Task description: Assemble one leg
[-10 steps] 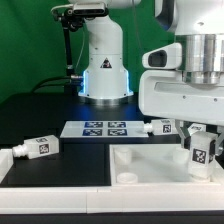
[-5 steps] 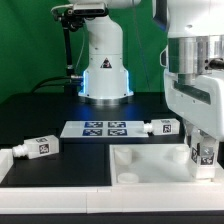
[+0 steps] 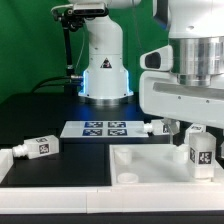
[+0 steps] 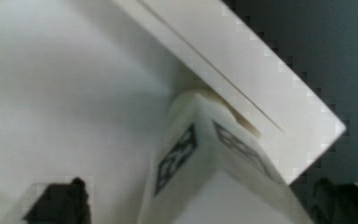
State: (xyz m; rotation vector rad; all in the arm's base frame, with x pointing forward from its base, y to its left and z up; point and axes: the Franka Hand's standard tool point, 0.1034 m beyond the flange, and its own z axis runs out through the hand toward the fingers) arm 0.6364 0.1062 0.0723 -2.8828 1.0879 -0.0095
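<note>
White plastic fills most of the scene: the gripper (image 3: pixel 199 136) stands over the big white frame (image 3: pixel 150 165) at the exterior view's right, open over a tagged leg (image 3: pixel 200 155) standing upright on the frame's inner floor. In the wrist view the same leg (image 4: pixel 202 150) sits close against the frame's raised edge (image 4: pixel 229 60). Three more pegs lie on the dark table, one (image 3: pixel 32 148) at the exterior view's left, one (image 3: pixel 158 127) beside the marker board (image 3: pixel 103 128), one behind the gripper.
</note>
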